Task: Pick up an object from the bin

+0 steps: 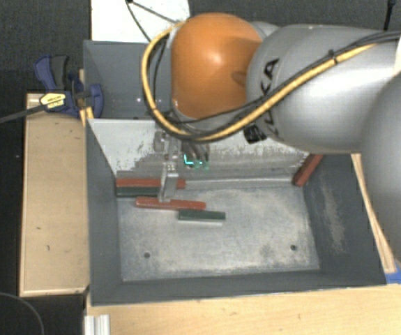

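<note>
My gripper (167, 195) reaches down below the orange cover into the bin's far left part, one metal finger showing, its tip down among flat bars. A red-brown bar (139, 183) lies left of the finger, with a dark green bar just under it. A second red-brown bar (171, 204) lies at the fingertip, touching it or just beneath. A dark green bar (201, 216) rests a little to the right on the bin floor.
Another red-brown bar (307, 169) leans against the bin's far right wall. The arm and its orange cover hang over the back of the bin and hide part of it.
</note>
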You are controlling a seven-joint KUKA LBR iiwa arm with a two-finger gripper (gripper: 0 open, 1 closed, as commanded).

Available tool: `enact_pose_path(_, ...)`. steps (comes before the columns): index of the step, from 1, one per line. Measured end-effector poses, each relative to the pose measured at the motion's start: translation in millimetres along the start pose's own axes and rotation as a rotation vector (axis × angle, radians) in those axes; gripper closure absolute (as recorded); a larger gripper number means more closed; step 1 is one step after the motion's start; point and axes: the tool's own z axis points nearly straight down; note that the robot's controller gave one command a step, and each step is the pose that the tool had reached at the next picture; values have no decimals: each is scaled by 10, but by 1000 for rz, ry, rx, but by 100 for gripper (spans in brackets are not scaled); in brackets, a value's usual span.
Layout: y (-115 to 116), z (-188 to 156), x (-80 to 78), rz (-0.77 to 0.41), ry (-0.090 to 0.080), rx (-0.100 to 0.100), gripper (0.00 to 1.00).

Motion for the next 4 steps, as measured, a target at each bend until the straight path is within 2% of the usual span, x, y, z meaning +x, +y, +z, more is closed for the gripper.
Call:
enact_pose_path(1,-509,1647,-25,135,-1,2,0)
enact_pose_path(2,-81,1291,200,262,-9,-4,0)
enact_pose_path(3,-64,1264,189,455,-10,-3,0)
enact_pose_path(4,17,1612,169,666,-3,0,0)
